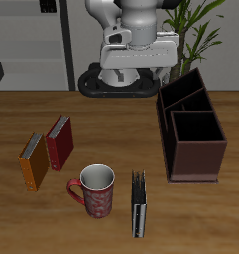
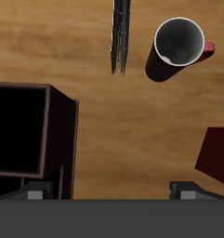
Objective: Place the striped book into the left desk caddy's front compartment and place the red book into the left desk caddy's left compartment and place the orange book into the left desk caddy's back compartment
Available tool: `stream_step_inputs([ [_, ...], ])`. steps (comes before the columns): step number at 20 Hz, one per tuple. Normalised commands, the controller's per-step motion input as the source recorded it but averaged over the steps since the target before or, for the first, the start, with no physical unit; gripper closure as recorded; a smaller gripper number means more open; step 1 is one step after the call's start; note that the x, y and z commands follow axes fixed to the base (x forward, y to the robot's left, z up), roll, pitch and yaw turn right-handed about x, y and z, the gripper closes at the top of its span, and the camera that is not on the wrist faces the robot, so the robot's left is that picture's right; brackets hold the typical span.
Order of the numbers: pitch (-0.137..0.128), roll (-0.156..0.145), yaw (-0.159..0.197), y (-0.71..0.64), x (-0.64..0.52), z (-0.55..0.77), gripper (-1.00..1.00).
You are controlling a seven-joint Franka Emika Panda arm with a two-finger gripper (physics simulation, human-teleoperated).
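Wooden table (image 1: 111, 129), plank grain, brown. Behind: grey shelving (image 1: 27, 40), potted plant (image 1: 195, 30).

Caddy (image 1: 190, 129) at 3 o'clock. Striped book (image 1: 140, 203) upright at 6, mug (image 1: 94, 189) beside. Red book (image 1: 59, 141), orange book (image 1: 34, 161) at 9.

Gripper (image 2: 112, 191) high above table, fingers apart, holding nothing.

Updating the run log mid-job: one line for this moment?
gripper: raised above table, open, empty | striped book, red book, orange book: on table | left desk caddy: no books visible

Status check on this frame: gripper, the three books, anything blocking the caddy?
Gripper raised, holding nothing, jaw open. Thin striped book, dark red book, orange book all on table, outside dark maroon desk caddy. Red patterned mug beside striped book.
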Motion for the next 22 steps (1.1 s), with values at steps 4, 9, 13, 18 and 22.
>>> stream_step_inputs([
  [4,-0.025,0.008,0.003,0.26,0.36,0.08,-1.00],
  [9,-0.029,0.007,0.012,0.22,0.47,0.06,-1.00],
  [13,-0.005,-0.025,-0.021,0.15,0.49,0.07,-1.00],
  [18,-0.019,-0.023,0.009,0.07,0.40,0.04,-1.00],
  [22,0.006,0.030,0.007,-0.09,0.28,-0.02,-1.00],
])
